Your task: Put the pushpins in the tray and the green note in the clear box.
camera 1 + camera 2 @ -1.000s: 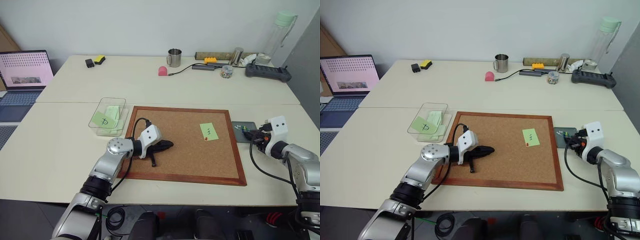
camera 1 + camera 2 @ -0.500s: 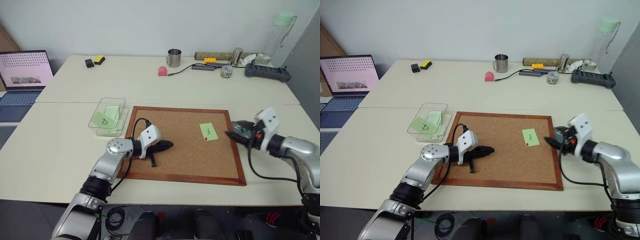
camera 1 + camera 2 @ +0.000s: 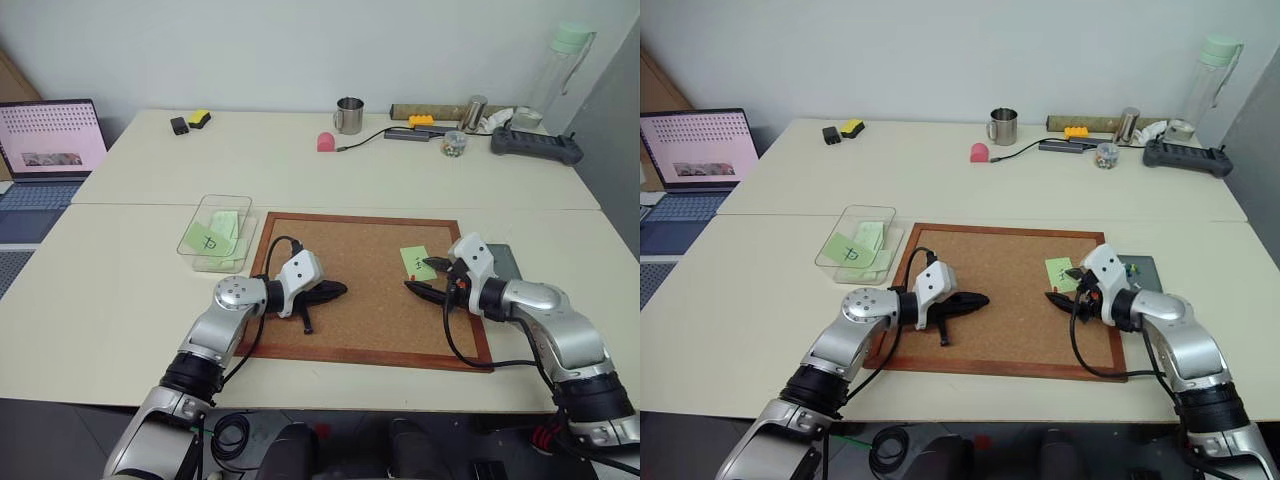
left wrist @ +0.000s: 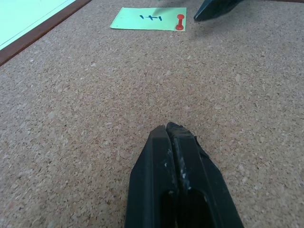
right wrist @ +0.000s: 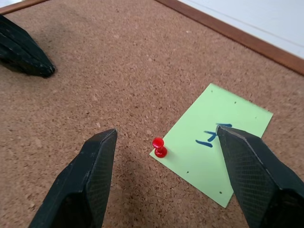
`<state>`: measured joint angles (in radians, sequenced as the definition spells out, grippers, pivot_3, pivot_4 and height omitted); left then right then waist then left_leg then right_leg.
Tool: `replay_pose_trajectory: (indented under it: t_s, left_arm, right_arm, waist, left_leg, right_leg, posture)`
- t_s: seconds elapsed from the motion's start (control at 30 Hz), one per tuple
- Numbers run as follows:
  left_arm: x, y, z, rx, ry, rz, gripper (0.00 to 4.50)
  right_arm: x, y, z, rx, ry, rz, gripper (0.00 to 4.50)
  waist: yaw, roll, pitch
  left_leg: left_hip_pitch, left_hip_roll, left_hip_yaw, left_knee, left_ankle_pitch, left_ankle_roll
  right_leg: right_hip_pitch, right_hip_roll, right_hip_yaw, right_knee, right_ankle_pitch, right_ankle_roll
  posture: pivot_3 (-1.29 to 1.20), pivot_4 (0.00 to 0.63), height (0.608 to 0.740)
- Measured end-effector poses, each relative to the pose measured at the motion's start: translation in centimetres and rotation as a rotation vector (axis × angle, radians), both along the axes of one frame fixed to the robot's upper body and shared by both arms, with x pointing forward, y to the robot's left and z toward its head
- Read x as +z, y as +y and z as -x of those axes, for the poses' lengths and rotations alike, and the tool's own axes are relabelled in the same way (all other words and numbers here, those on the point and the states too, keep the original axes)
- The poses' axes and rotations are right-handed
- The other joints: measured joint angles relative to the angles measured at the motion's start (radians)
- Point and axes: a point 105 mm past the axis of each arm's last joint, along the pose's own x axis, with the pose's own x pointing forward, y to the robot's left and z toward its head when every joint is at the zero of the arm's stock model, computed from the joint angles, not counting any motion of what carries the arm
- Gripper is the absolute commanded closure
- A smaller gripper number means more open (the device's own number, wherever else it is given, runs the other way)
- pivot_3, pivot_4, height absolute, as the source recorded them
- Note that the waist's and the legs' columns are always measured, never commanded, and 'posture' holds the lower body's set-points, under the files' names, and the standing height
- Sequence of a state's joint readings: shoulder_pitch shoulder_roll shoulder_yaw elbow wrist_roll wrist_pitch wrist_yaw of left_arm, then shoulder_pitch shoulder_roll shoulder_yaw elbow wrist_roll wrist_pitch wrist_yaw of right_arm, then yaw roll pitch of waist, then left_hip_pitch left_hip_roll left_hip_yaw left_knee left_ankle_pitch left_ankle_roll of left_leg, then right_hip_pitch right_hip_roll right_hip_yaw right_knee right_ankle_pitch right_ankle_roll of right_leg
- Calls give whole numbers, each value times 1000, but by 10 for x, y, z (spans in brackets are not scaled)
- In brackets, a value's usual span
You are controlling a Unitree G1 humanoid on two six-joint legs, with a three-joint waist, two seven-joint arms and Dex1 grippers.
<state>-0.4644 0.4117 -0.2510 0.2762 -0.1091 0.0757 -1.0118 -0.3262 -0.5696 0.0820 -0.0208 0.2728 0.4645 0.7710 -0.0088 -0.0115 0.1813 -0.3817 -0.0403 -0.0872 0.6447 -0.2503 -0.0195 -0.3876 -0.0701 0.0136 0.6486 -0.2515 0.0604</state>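
The green note (image 3: pixel 417 262), marked with a dark stroke, lies on the cork board (image 3: pixel 365 310), held at its near corner by a red pushpin (image 5: pixel 159 148). My right gripper (image 3: pixel 419 274) hovers open just over that corner, one finger on each side of the pin and touching nothing. Over the board's left part hovers my left gripper (image 3: pixel 338 290), shut and empty. The dark grey tray (image 3: pixel 1143 268) sits right of the board, partly behind my right arm. Left of the board stands the clear box (image 3: pixel 215 232), with green slips inside.
A slip with a P-like sign (image 3: pixel 207 240) leans in the clear box. At the far left is a laptop (image 3: pixel 50 140). A metal mug (image 3: pixel 348 115), a pink object (image 3: pixel 325 142), a bottle (image 3: pixel 560 70) and a black power strip (image 3: pixel 535 145) line the back table.
My right gripper has swung left from the tray to the note's pinned corner and opened wider. The left arm has not moved.
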Motion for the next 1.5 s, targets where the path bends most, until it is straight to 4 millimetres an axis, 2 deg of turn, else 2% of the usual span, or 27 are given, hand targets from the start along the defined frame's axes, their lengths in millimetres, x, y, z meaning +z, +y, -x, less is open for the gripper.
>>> replay_pose_trajectory:
  t_s: [0.23, 0.5, 0.8, 1.07, 1.2, 1.23, 1.27, 1.33, 1.4, 1.43, 1.5]
  left_arm:
    - [0, 0, 1, 1, 1, 0, 4500]
    - [0, 0, 1, 1, 1, 0, 4500]
    - [0, 0, 2, -2, -2, 0, 4500]
    - [0, 1, -1, 34, -5, 15, 4500]
    - [2, 1, -3, 78, 62, 76, 3945]
    - [5, 3, -4, 100, 100, 113, 3693]
    - [14, 7, -6, 143, 181, 213, 3490]
    - [26, 8, -7, 160, 226, 295, 3060]
    - [45, 6, -5, 159, 280, 406, 2752]
    - [55, 3, -4, 149, 309, 461, 2458]
    - [63, 0, -3, 153, 355, 531, 2093]
  right_arm:
    - [-7, 0, -4, 5, 4, 1, 2666]
    - [-7, 3, -3, 27, -1, -5, 4402]
    - [-2, 3, -1, 44, -15, 10, 4454]
    - [42, 13, 5, 129, -171, 46, 4454]
    - [49, 13, 5, 148, -214, 80, 4500]
    - [51, 13, 6, 156, -235, 99, 4500]
    - [53, 12, 6, 168, -271, 142, 4500]
    - [54, 12, 6, 178, -300, 177, 4500]
    - [55, 15, 7, 197, -339, 209, 4500]
    - [56, 17, 8, 211, -366, 224, 4500]
    - [56, 19, 8, 229, -396, 246, 4500]
  waist:
    - [0, 0, 0]
    - [-1, 0, 0]
    - [0, 0, 0]
    - [0, 0, 0]
    - [0, -1, 0]
    - [0, -1, 1]
    - [-1, -2, 1]
    - [-3, -3, 2]
    - [-7, -3, 2]
    - [-9, -3, 2]
    - [-9, -3, 2]
  left_leg:
    - [0, 0, 0, 0, 0, 0]
    - [0, 0, 0, 0, 0, 0]
    - [0, 0, 0, 0, 0, 0]
    - [0, 0, -1, 0, 0, 0]
    - [-1, 0, -1, 0, 0, 0]
    - [-1, 0, -1, 0, 0, 0]
    - [-2, 0, -2, 0, 0, 0]
    - [-2, 0, -2, 0, 0, 0]
    - [-2, 0, -2, 0, 0, 0]
    - [-2, 0, -3, 0, 0, 0]
    - [-2, 0, -2, 0, 0, 0]
  right_leg:
    - [0, 0, 0, 0, 0, 0]
    - [0, 0, 0, 0, 0, 0]
    - [-1, 0, 0, 0, 0, 0]
    - [0, 0, 0, 0, 0, 1]
    - [0, 0, 0, 0, 0, 1]
    - [0, 0, 0, 0, 0, 1]
    - [-1, 0, 0, 0, 0, 1]
    - [-2, 0, 0, 0, 0, 1]
    - [-2, 0, 0, 0, 0, 1]
    - [-1, 0, 0, 0, 0, 1]
    - [-1, 0, 0, 0, 0, 1]
  posture:
    - [0, 150, 740]
    - [0, 150, 740]
    - [0, 150, 740]
    - [0, 150, 740]
    - [0, 150, 740]
    - [0, 150, 740]
    - [0, 150, 740]
    - [0, 150, 740]
    - [0, 150, 740]
    - [0, 150, 740]
    - [0, 150, 740]
